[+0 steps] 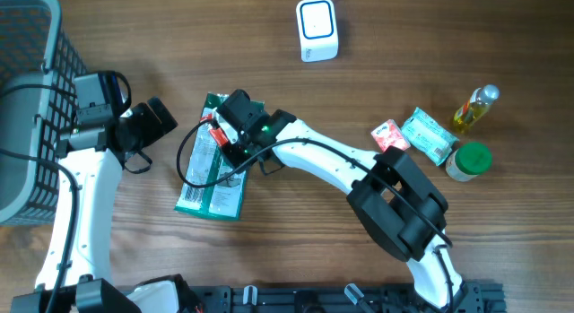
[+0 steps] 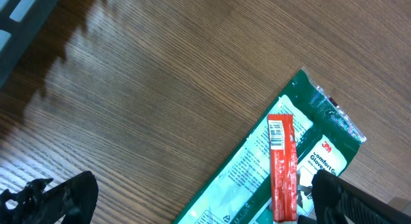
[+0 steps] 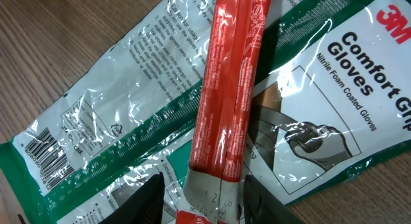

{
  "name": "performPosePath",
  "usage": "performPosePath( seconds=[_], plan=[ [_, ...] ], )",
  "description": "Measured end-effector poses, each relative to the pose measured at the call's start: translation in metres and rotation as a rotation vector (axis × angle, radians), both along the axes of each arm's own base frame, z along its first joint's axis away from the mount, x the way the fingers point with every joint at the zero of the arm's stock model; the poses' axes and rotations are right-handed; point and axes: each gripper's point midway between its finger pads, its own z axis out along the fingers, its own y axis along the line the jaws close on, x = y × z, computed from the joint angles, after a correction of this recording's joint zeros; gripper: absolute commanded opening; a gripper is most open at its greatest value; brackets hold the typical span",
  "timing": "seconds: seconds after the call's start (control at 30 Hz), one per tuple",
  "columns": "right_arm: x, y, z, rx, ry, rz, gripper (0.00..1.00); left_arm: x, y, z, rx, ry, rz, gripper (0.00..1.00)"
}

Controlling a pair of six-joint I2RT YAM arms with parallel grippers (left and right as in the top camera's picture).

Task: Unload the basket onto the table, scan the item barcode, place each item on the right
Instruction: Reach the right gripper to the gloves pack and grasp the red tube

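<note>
A red stick packet (image 3: 231, 89) lies across a green 3M gloves package (image 3: 115, 102) left of the table's middle. My right gripper (image 3: 203, 174) is low over them, open, with its fingers either side of the packet's near end. A small gap shows at the left finger. In the left wrist view the red packet (image 2: 282, 166) shows a barcode at its upper end, on the gloves package (image 2: 244, 172). My left gripper (image 2: 205, 205) hangs wide open beside the package, holding nothing. From overhead, the right gripper (image 1: 229, 125) covers most of the packet (image 1: 215, 132). A white scanner (image 1: 317, 30) stands at the back.
A dark wire basket (image 1: 22, 98) fills the far left. At the right are a pink packet (image 1: 391, 134), a teal packet (image 1: 426, 134), a yellow bottle (image 1: 473, 107) and a green-lidded jar (image 1: 469, 160). The left gripper (image 1: 157, 116) is close to the gloves package (image 1: 208, 183).
</note>
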Motion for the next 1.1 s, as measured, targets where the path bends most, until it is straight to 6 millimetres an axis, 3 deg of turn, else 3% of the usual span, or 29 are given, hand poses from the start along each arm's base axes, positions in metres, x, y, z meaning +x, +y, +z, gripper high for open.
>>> performPosePath(
  seconds=[0.17,0.27,0.33,0.47,0.67,0.87,1.0,1.1],
  plan=[
    [0.0,0.0,-0.004,-0.005,0.005,-0.001,0.41,0.0,0.0,0.0,0.0,0.0,0.0,1.0],
    [-0.002,-0.002,-0.02,-0.028,0.026,-0.003,0.39,0.0,0.0,0.0,0.0,0.0,0.0,1.0],
    [-0.002,-0.002,-0.021,-0.029,0.026,-0.004,0.34,0.0,0.0,0.0,0.0,0.0,0.0,1.0],
    [0.0,-0.003,-0.021,-0.031,0.025,-0.008,0.35,0.0,0.0,0.0,0.0,0.0,0.0,1.0],
    [0.001,-0.002,-0.019,-0.01,0.038,-0.005,0.41,0.0,0.0,0.0,0.0,0.0,0.0,1.0],
    [0.016,-0.014,-0.017,0.007,0.05,-0.044,0.53,0.0,0.0,0.0,0.0,0.0,0.0,1.0],
    [0.02,-0.018,-0.016,0.006,0.055,-0.055,0.46,0.0,0.0,0.0,0.0,0.0,0.0,1.0],
    [0.016,-0.014,-0.014,0.035,0.079,-0.04,0.35,0.0,0.0,0.0,0.0,0.0,0.0,1.0]
  ],
)
